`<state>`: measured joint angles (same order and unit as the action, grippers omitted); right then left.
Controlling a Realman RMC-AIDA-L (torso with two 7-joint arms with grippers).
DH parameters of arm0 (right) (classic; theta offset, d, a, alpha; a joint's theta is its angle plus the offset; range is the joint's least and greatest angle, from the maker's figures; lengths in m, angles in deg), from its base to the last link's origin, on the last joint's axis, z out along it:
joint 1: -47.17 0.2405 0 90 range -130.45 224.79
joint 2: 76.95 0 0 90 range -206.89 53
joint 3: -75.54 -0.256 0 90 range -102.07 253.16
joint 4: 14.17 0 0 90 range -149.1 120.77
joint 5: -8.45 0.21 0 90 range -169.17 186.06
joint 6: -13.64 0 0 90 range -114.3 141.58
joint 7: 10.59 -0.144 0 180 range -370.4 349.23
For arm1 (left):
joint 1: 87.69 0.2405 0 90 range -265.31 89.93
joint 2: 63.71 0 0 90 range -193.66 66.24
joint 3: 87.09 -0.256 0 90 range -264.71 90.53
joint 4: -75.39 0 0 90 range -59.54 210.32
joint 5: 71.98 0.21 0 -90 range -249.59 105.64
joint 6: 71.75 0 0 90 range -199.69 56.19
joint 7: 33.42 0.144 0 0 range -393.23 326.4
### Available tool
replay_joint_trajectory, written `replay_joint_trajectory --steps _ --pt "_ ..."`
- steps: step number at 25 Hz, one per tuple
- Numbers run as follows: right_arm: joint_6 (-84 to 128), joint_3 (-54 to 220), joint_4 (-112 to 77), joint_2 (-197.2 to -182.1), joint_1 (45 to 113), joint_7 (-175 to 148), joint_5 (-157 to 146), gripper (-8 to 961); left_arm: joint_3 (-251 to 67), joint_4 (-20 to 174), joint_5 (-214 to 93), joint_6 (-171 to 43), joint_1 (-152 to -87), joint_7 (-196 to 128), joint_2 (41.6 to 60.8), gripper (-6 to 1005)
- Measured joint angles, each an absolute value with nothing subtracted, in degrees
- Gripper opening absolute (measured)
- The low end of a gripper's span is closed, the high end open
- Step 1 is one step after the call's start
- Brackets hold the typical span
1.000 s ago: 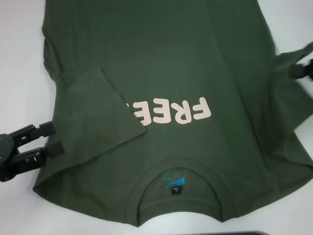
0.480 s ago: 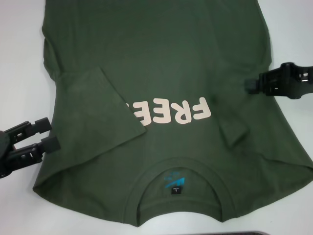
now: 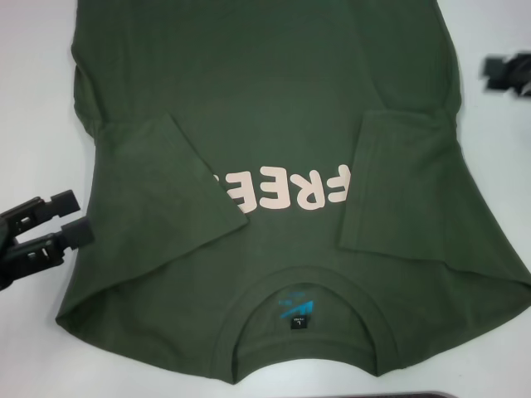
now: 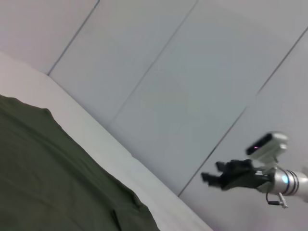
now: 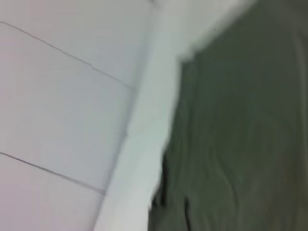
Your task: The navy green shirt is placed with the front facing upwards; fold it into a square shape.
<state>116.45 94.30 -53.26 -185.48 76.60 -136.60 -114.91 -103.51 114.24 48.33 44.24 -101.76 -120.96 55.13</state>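
Observation:
The navy green shirt lies front up on the white table, its collar and teal neck label nearest me. Both sleeves are folded inward. The left sleeve and the right sleeve each cover an end of the pink "FREE" lettering. My left gripper is open and holds nothing, just off the shirt's left edge near the shoulder. At the right edge of the head view, my right gripper is open and clear of the cloth. The left wrist view also shows the right gripper, beyond the shirt.
Bare white table flanks the shirt on both sides. A dark strip shows at the near edge of the head view. The right wrist view shows blurred green cloth beside the white table edge.
The right gripper carried the right sleeve inward, let it go and pulled back to the upper right. The sleeve now lies flat over the lettering's end. The left gripper drifted slightly outward.

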Motion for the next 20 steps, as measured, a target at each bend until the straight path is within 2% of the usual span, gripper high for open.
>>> replay_joint_trajectory --steps 2,5,8,10,13,17,20 --pt "117.3 92.2 -53.2 -185.66 74.0 -126.2 -108.9 504 -103.1 114.2 48.3 44.5 -101.8 -121.0 55.11 876" --pt "115.3 90.9 -49.1 -187.31 69.0 -105.1 -98.9 542 -103.2 114.2 48.3 44.8 -101.7 -121.4 55.08 876" --pt "114.1 91.5 -48.2 -188.02 68.2 -99.8 -98.3 553 -104.1 114.2 48.3 45.5 -101.7 -121.7 54.96 875" --pt "115.8 92.3 -49.3 -188.88 67.8 -94.6 -100.2 625 -104.7 114.2 48.3 45.7 -101.6 -121.6 54.95 875" --pt "122.6 92.6 -51.0 -191.40 66.3 -81.9 -102.5 733 -105.0 114.2 48.3 45.7 -101.2 -120.6 55.14 875" --pt "126.8 93.1 -58.0 -196.58 61.4 -69.7 -105.6 848 -106.3 114.2 48.6 45.8 -99.5 -113.0 56.29 874" --pt "127.2 94.5 -59.2 -196.30 59.8 -72.1 -105.7 906 -106.3 114.6 48.5 45.7 -97.9 -108.0 57.21 874"
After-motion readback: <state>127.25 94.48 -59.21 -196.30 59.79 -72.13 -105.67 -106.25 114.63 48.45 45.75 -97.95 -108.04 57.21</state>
